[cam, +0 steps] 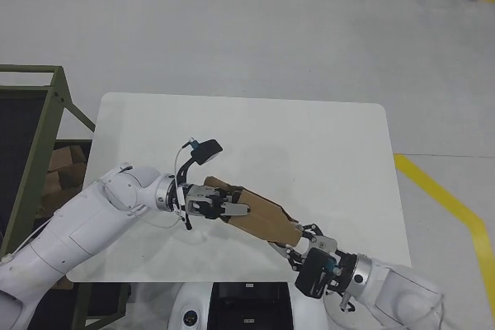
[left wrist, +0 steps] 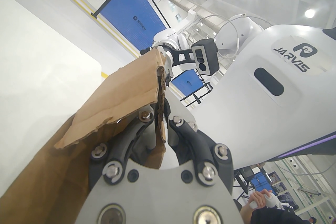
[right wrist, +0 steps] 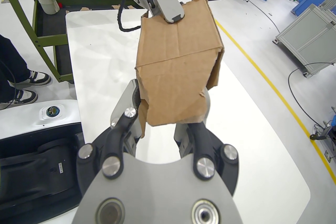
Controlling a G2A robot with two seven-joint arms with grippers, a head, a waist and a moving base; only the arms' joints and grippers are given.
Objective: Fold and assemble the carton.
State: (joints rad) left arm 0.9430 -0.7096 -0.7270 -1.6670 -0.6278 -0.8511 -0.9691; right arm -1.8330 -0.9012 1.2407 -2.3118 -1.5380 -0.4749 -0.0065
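White table (cam: 313, 140) with rounded corners, across the middle of the top view. Off its left side there, an olive-green metal cart (right wrist: 52, 40) with cardboard scraps (cam: 66, 169) inside.

Above the near part of the table, raised off the surface: a brown corrugated carton (cam: 260, 216), stretched lengthwise between the two arms. Partly folded into a box-like sleeve, with one corner ridge formed and sharp creases across the broad face. Flap edges ragged and torn, corrugation exposed along one edge.

At the end nearer the cart, left gripper (left wrist: 160, 114) clamped tight on a thin cardboard edge. At the opposite end, right gripper (right wrist: 170, 104) spread wide, one finger on each side of the hanging end flaps, grasping the carton.
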